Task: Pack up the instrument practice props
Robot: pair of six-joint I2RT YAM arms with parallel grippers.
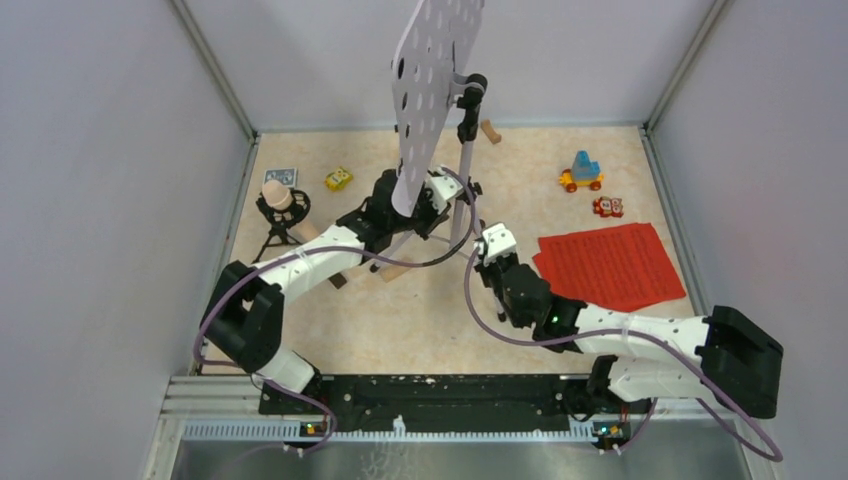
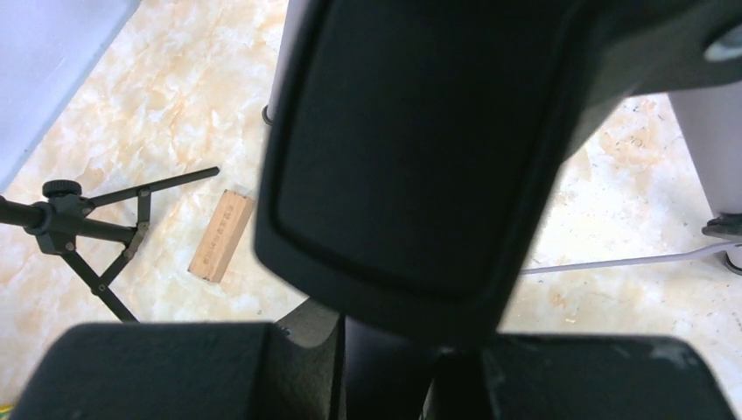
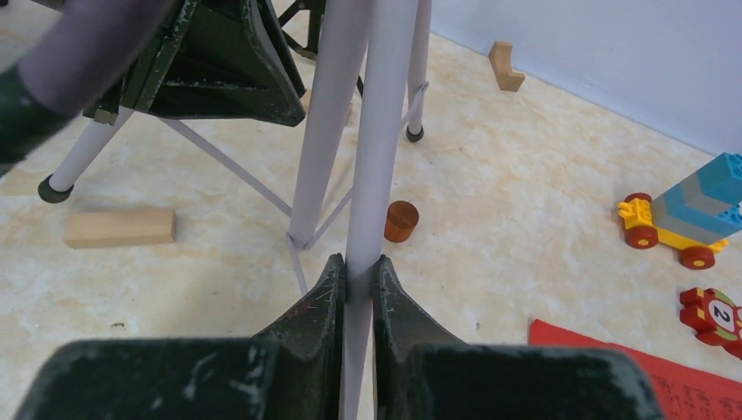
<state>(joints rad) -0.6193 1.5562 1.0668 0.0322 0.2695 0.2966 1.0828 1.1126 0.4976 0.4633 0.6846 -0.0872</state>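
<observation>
The music stand, a white perforated desk (image 1: pixel 432 80) on silver tripod legs (image 3: pixel 372 131), stands upright at mid table. My left gripper (image 1: pixel 400 205) is at the stand's centre under the desk. In the left wrist view a big dark part of the stand (image 2: pixel 420 149) fills the gap between its jaws (image 2: pixel 389 350). My right gripper (image 1: pixel 487 243) is shut on one silver leg (image 3: pixel 359 267). The red sheet-music pages (image 1: pixel 610 265) lie flat at the right. A beige microphone (image 1: pixel 278 198) sits on a small black tripod (image 2: pixel 79 232) at the left.
Tan wooden blocks lie near the stand's feet (image 3: pixel 120 227) (image 2: pixel 220 234) and at the back wall (image 1: pixel 490 132). A small brown cylinder (image 3: pixel 402 220) stands by the legs. Toy cars are a yellow one (image 1: pixel 338 179), a blue and yellow one (image 1: pixel 582 172) and a red one (image 1: pixel 607 207). Walls enclose three sides.
</observation>
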